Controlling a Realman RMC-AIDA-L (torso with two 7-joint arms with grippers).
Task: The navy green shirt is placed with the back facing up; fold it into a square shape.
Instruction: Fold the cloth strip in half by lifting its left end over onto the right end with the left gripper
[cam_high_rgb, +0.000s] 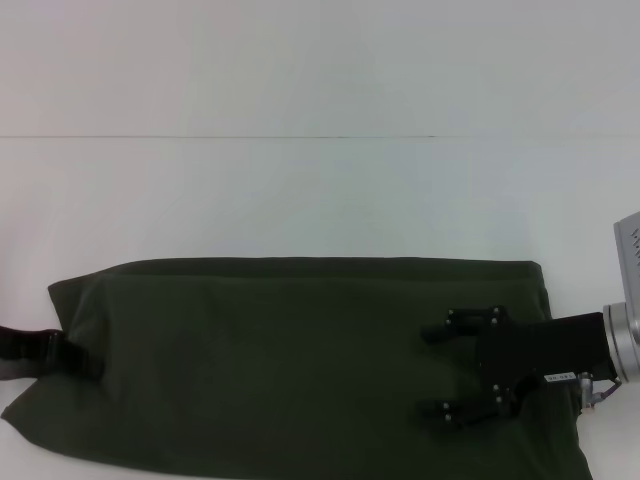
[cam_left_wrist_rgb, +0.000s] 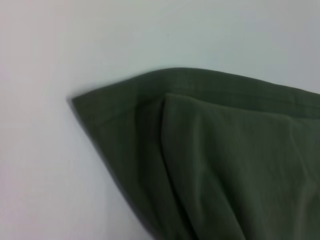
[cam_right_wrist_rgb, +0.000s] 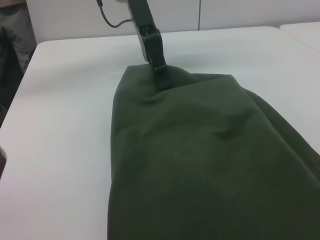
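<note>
Shirt (cam_high_rgb: 280, 360) soft, limp, light; grip doubled end edges. Right hand (cam_high_rgb: 440, 370) spread above cloth; left hand (cam_high_rgb: 40, 352) state unclear.

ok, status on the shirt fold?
Right gripper open above the dark olive-green cotton shirt. Left gripper at its left end, fingers buried in cloth. Shirt a long band on white table.

Plain dark olive-green shirt (cam_high_rgb: 280, 360), white table (cam_high_rgb: 300, 190), black right end effector (cam_high_rgb: 440, 370)
</note>
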